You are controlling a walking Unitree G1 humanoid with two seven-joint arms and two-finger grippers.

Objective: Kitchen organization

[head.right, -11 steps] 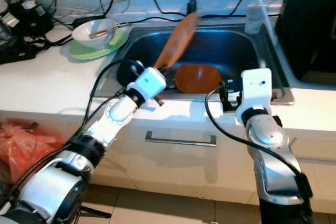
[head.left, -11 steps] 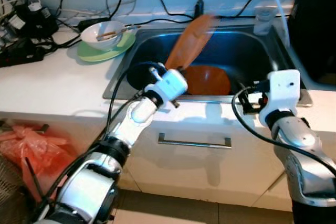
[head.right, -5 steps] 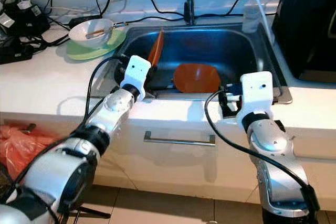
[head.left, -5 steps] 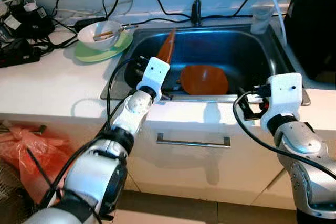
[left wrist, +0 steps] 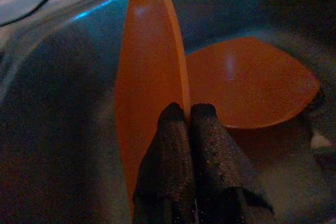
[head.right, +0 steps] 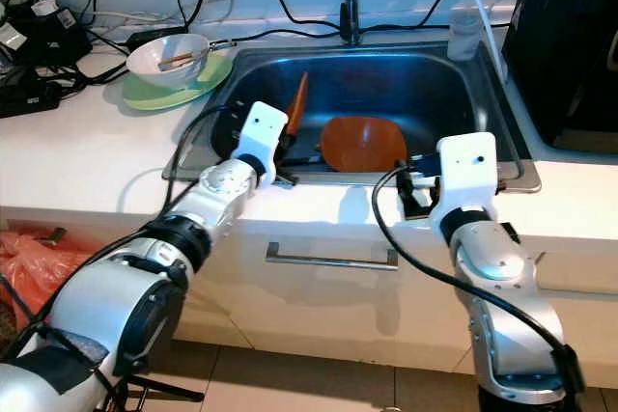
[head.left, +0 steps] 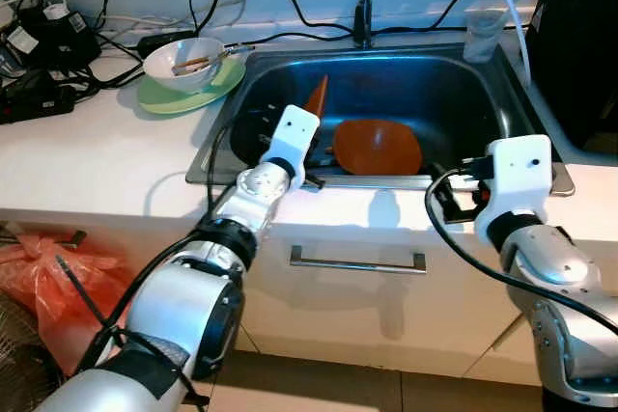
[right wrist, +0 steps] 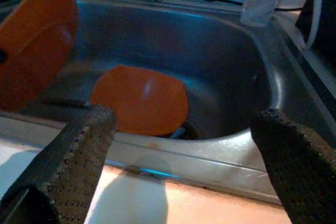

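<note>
Black fingers of the left gripper (left wrist: 181,129) pinch the rim of an orange plate (left wrist: 149,77), holding it on edge inside the steel sink (head.left: 435,94). A second orange plate (head.left: 377,146) lies flat on the sink floor beside it. The right gripper (right wrist: 184,129) hovers spread wide at the sink's front edge. On the white table (head.left: 87,151), a bowl (head.left: 185,58) sits on a green plate (head.left: 169,98).

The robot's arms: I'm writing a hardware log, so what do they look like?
Both arms are silver with dark joint rings and loose black cables. A white boxy wrist housing tops each. The left end effector and right end effector each have two black fingers with dotted, textured pads.
</note>
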